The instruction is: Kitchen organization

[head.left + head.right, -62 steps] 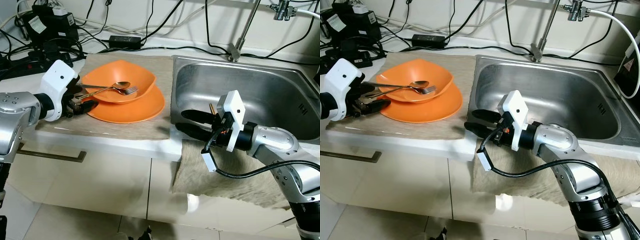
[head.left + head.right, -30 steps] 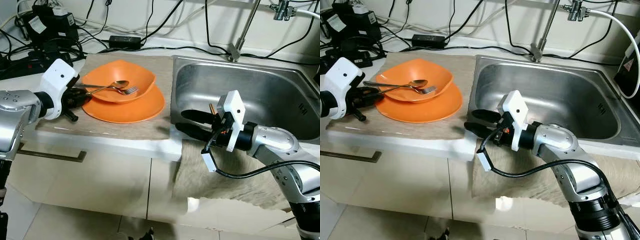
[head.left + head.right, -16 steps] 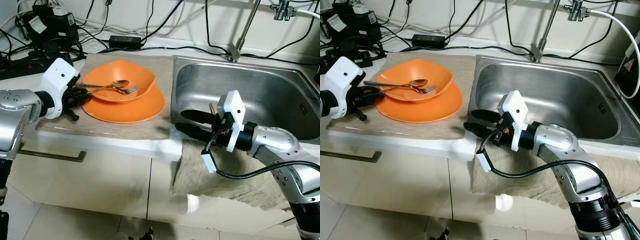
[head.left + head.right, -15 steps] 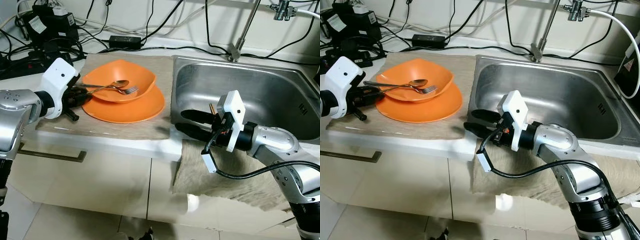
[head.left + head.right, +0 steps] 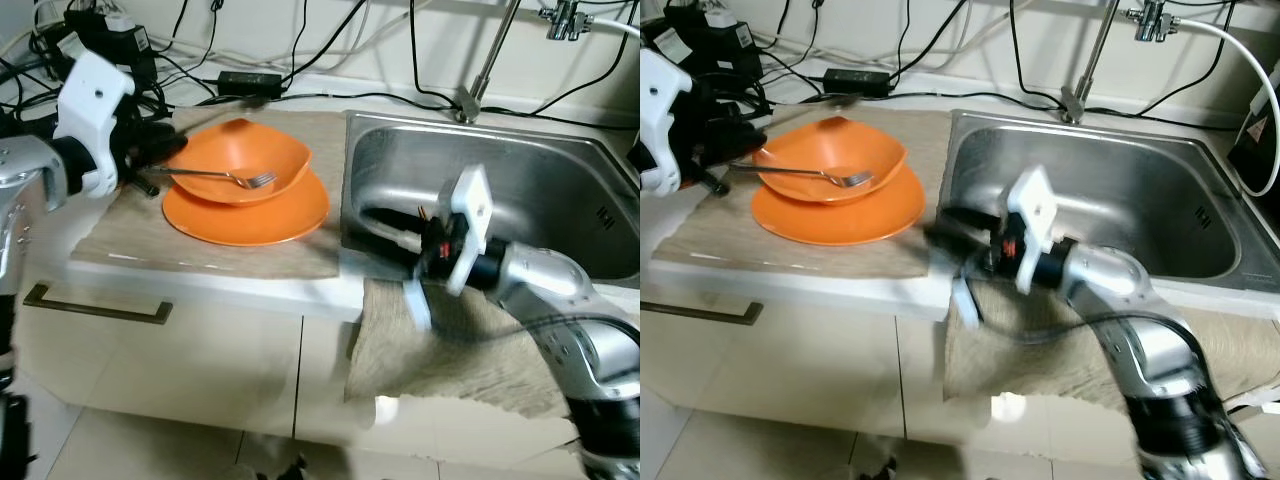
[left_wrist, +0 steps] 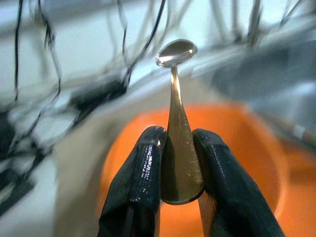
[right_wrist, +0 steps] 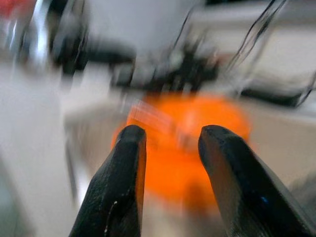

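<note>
Left pincer (image 6: 173, 163) clamped on one silver metal spoon (image 6: 176, 89). One silver fork (image 5: 215, 178) in one orange bowl (image 5: 240, 160), on one orange plate (image 5: 250, 215). Right pincer (image 7: 170, 163) apart, blurred.

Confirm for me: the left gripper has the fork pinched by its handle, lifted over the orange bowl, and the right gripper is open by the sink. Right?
Not quite. The left gripper is shut on the spoon, not the fork; the left wrist view shows the spoon's bowl above the fingers. The fork lies in the orange bowl. The right gripper is open by the sink.
</note>
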Controlling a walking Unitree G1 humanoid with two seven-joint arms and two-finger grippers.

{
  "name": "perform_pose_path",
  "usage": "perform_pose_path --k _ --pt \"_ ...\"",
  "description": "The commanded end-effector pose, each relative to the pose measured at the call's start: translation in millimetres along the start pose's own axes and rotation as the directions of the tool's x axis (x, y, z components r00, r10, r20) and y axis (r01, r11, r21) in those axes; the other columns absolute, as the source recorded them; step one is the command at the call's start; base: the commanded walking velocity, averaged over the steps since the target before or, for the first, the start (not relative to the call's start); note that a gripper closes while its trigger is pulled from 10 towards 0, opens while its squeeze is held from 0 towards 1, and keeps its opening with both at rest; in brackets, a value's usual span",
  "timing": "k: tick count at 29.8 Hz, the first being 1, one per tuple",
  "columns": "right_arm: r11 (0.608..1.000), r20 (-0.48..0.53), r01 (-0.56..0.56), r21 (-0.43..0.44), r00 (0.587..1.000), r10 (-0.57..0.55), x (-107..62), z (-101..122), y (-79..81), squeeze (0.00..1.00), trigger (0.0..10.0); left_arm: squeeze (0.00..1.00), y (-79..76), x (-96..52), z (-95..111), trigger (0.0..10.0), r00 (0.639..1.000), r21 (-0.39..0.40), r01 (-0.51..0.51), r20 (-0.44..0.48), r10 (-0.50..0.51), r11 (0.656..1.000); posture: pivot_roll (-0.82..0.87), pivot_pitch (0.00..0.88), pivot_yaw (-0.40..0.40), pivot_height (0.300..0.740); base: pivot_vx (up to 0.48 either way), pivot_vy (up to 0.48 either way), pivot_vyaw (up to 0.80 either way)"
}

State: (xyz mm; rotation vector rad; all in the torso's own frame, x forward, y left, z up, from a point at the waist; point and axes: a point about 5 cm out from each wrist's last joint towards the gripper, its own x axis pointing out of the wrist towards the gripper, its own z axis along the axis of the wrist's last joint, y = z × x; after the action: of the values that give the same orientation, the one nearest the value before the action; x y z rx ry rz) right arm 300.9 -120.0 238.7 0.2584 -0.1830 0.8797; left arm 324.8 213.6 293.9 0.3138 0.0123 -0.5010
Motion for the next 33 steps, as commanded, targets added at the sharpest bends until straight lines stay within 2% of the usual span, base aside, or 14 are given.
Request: perform_pose_path --k 1,2,4,5,6,7,11,16,19,21,22,26,32,33 --pt "0.981 0.055 0.126 0.146 0.989 -0.135 -1.9 5 -15.1 0.58 10.0 0.0 -20.2 10.1 16 0.0 0.995 0.038 0.043 0.083 -0.046 0.998 -0.02 0.0 -0.038 0.74 0.0 0.0 0.0" --pt "0.973 0.061 0.128 0.193 0.988 -0.142 -0.4 4 -15.4 1.0 10.0 0.0 -29.7 17.1 19 0.0 0.992 0.016 0.052 0.117 -0.053 0.999 -0.01 0.0 -0.037 0.74 0.0 0.0 0.0" --pt "0.965 0.08 0.077 0.25 0.992 -0.1 1.5 3 -9.5 1.0 10.0 0.0 -47.9 28.3 25 0.0 0.976 0.014 0.066 0.205 -0.067 0.998 -0.02 0.0 -0.034 0.74 0.0 0.0 0.0" --pt "0.958 0.097 0.054 0.28 0.992 -0.085 2.5 3 -6.7 1.0 10.0 0.0 -55.5 32.1 25 0.0 0.972 0.015 0.078 0.22 -0.079 0.997 -0.02 0.0 -0.029 0.74 0.0 0.0 0.0" --pt "0.958 0.097 0.054 0.28 0.992 -0.085 2.5 3 -6.7 1.0 10.0 0.0 -55.5 32.1 25 0.0 0.972 0.015 0.078 0.22 -0.079 0.997 -0.02 0.0 -0.029 0.74 0.0 0.0 0.0" --pt "0.948 0.121 0.027 0.316 0.99 -0.068 3.2 5 -3.7 1.0 10.0 0.0 -61.6 35.1 24 0.0 0.968 0.032 0.079 0.236 -0.084 0.996 -0.02 0.0 -0.029 0.74 0.0 0.0 0.0" --pt "0.904 0.198 -0.034 0.425 0.979 -0.056 5.1 13 1.9 1.0 10.0 0.0 -77.4 42.4 22 0.0 0.957 0.01 0.081 0.279 -0.08 0.997 -0.03 0.0 -0.022 0.74 0.0 0.0 0.0" --pt "0.847 0.241 -0.075 0.527 0.969 -0.064 5.6 20 4.7 1.0 10.0 0.0 -95.8 43.4 19 0.0 0.939 0.048 0.107 0.323 -0.117 0.993 -0.03 0.0 -0.021 0.74 0.0 0.0 0.0" --pt "0.813 0.261 -0.085 0.576 0.961 -0.085 6.7 23 2.5 1.0 10.0 0.0 -100.8 41.4 17 0.0 0.931 0.066 0.126 0.338 -0.141 0.99 -0.03 0.0 -0.021 0.74 0.0 0.0 0.0" --pt "0.808 0.265 -0.087 0.583 0.96 -0.088 7.0 24 1.9 1.0 10.0 0.0 -101.8 40.4 17 0.0 0.926 0.066 0.136 0.345 -0.15 0.989 -0.03 0.0 -0.021 0.74 0.0 0.0 0.0" --pt "0.801 0.269 -0.092 0.592 0.959 -0.089 7.4 26 1.6 0.0 10.0 0.0 -102.3 39.4 17 0.0 0.925 0.075 0.133 0.35 -0.151 0.988 -0.03 0.0 -0.023 0.74 0.0 0.0 0.0" --pt "0.78 0.279 -0.104 0.617 0.956 -0.094 8.6 31 1.2 0.0 10.0 0.0 -104.9 36.7 14 0.0 0.921 0.114 0.139 0.351 -0.171 0.984 -0.03 0.0 -0.026 0.74 0.0 0.0 0.0" --pt "0.769 0.276 -0.103 0.631 0.956 -0.099 8.5 32 0.2 0.0 10.0 0.0 -110.5 31.8 18 0.0 0.892 0.099 0.203 0.393 -0.226 0.974 -0.03 0.0 -0.029 0.74 0.0 0.0 0.0" --pt "0.766 0.277 -0.104 0.634 0.956 -0.1 8.5 32 0.2 0.0 8.6 0.0 -112.9 30.3 20 0.0 0.881 0.094 0.226 0.404 -0.244 0.97 -0.03 0.0 -0.029 0.74 0.0 0.0 0.0"
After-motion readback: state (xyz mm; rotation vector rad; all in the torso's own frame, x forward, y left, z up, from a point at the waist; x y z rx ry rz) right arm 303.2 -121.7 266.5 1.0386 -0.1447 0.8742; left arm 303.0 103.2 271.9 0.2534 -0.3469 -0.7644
